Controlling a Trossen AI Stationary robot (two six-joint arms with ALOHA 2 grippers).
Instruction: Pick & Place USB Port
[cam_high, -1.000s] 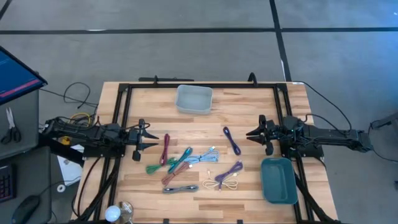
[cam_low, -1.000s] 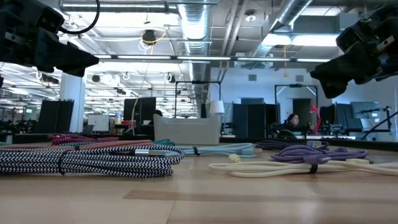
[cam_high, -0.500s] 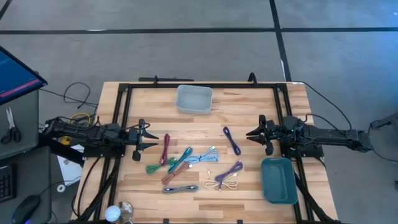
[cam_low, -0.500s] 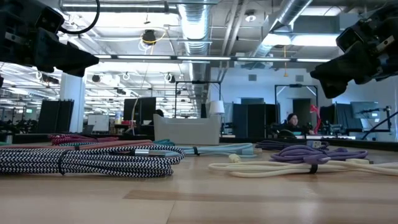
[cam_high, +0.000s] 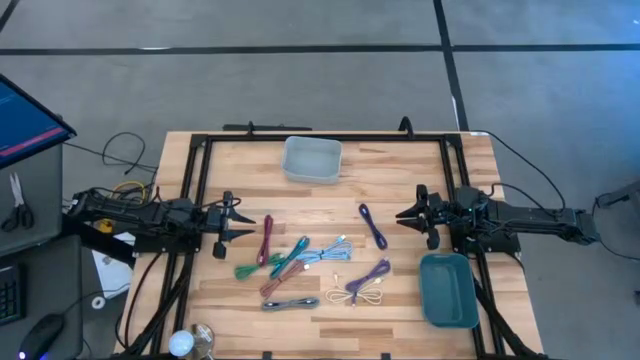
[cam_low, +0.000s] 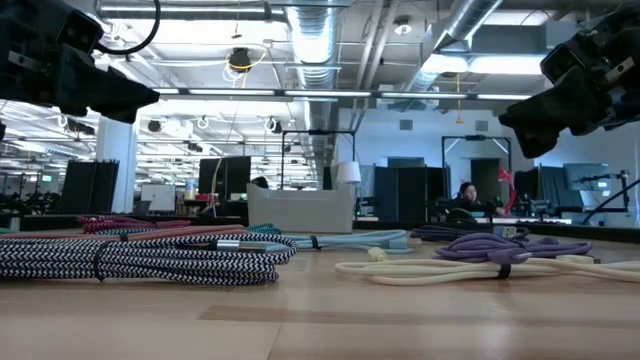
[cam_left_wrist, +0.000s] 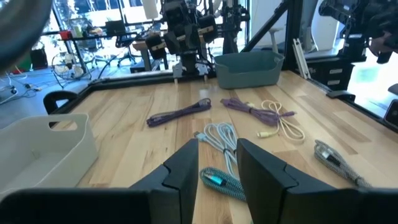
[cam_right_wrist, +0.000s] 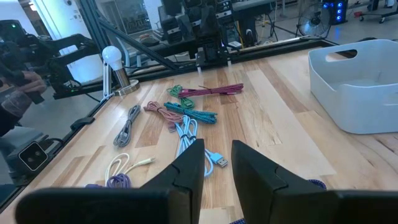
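Wooden table (cam_high: 400, 170) with black frame, grey floor around; low view shows an open office behind with ceiling ducts and monitors.

Cables lie bundled at table centre, toward 6 o'clock in high view: maroon cable (cam_high: 266, 240), green cable (cam_high: 245, 268), teal cable (cam_high: 292, 256), light blue cable (cam_high: 330, 250), pink cable (cam_high: 278, 283), grey braided cable (cam_high: 290, 303), cream cable (cam_high: 366, 296), purple cable (cam_high: 368, 277), and a second purple cable (cam_high: 373, 225) at 3 o'clock of the pile. None held.

Left gripper (cam_high: 238, 229) hovers above the table at 9 o'clock of the pile, just beside the maroon cable, fingers narrowly parted, nothing between them; arm stretched level from the left edge. In left wrist view the fingers (cam_left_wrist: 186, 168) frame the teal and light blue cables ahead.

Right gripper (cam_high: 403, 215) hovers at 3 o'clock, near the second purple cable, fingers narrowly apart, holding nothing; arm level from the right edge.

Grey bin (cam_high: 312, 159) sits at 12 o'clock of the pile, well apart. Teal bin (cam_high: 448, 290) at 4 o'clock, beside the right arm.

Lamp (cam_right_wrist: 115, 65) stands on the near-left corner by the table edge. A person sits at a far desk in low view.
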